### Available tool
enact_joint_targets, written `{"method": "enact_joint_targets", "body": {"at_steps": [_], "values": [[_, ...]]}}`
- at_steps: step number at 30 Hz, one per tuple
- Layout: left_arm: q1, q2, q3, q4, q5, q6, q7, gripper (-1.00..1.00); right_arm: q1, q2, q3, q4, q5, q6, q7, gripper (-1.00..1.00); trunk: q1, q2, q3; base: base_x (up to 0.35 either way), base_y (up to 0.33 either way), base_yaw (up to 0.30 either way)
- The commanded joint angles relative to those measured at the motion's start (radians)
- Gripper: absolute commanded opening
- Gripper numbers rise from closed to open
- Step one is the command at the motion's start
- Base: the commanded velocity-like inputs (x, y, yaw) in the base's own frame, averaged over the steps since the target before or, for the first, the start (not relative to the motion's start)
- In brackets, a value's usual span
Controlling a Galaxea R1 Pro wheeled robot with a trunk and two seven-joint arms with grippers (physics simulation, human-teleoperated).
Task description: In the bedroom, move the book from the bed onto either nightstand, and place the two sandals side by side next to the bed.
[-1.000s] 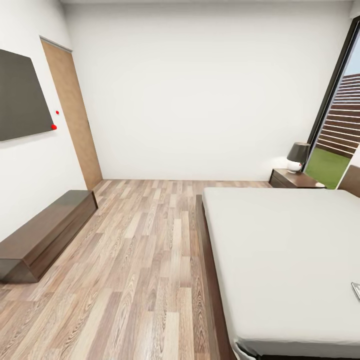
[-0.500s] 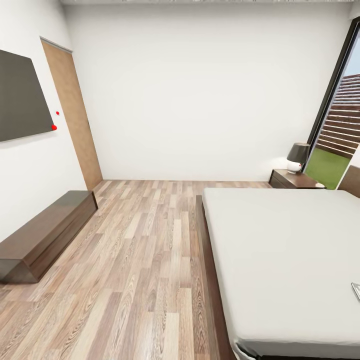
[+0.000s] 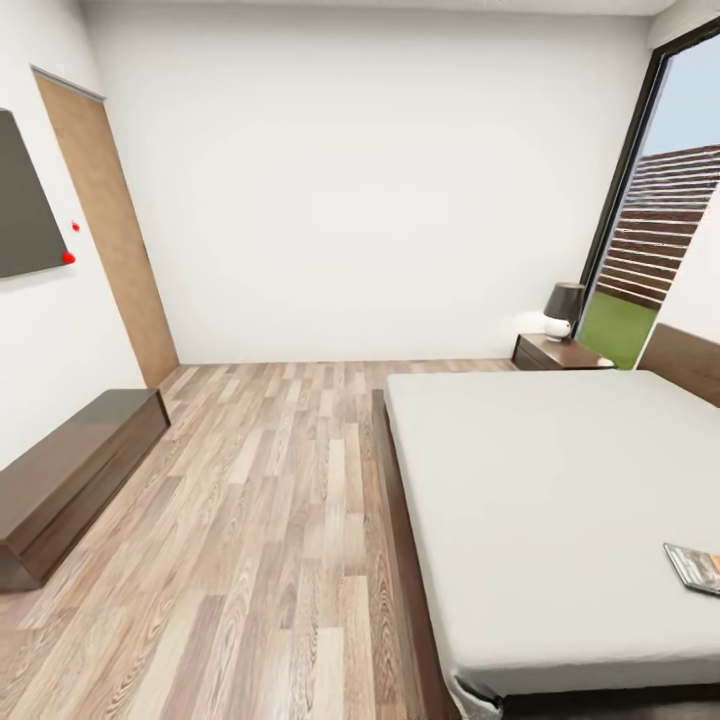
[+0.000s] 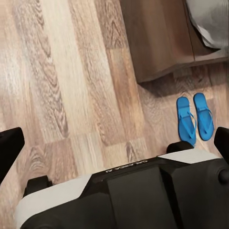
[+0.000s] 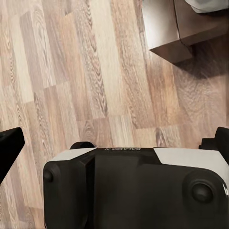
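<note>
The view has turned right, so the book (image 3: pixel 697 568) now shows more at lower right on the bed (image 3: pixel 540 480), sandals (image 4: pixel 194 118) by the bed corner; both jaws wide open, empty.

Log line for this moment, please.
phase: approach | book: on bed | sandals: paired on floor by bed corner | grippers: empty

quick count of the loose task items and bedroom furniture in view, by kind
sandals: 2
book: 1
bed: 1
nightstand: 1
lamp: 1
long low cabinet: 1
total: 7
</note>
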Motion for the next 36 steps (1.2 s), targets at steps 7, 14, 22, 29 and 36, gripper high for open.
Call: {"method": "enact_joint_targets", "body": {"at_steps": [7, 14, 22, 29, 36], "values": [[-0.001, 0.001, 0.003, -0.001, -0.003, -0.005, -0.001, 1.00, -0.001, 0.000, 0.005, 0.002, -0.011, -0.001, 0.004, 1.00, 0.000, -0.002, -0.002, -0.004, 0.000, -0.262], [-0.001, 0.000, 0.003, 0.000, -0.002, -0.005, -0.003, 1.00, -0.001, 0.000, 0.005, 0.002, -0.011, -0.001, 0.004, 1.00, 0.000, -0.002, -0.002, -0.181, 0.000, -0.039], [-0.001, 0.002, 0.004, 0.000, -0.001, -0.005, -0.002, 1.00, -0.001, 0.000, 0.005, 0.002, -0.012, -0.001, 0.004, 1.00, 0.000, -0.002, -0.002, -0.018, 0.000, -0.095], [-0.001, 0.002, 0.003, -0.001, -0.001, -0.004, -0.002, 1.00, -0.001, 0.000, 0.005, 0.002, -0.013, -0.001, 0.003, 1.00, 0.000, -0.002, -0.002, -0.001, 0.000, -0.280], [-0.001, 0.001, 0.004, -0.002, -0.001, -0.005, -0.001, 1.00, -0.001, 0.000, 0.005, 0.002, -0.013, -0.001, 0.003, 1.00, 0.000, -0.002, -0.002, 0.000, 0.000, -0.299]]}}
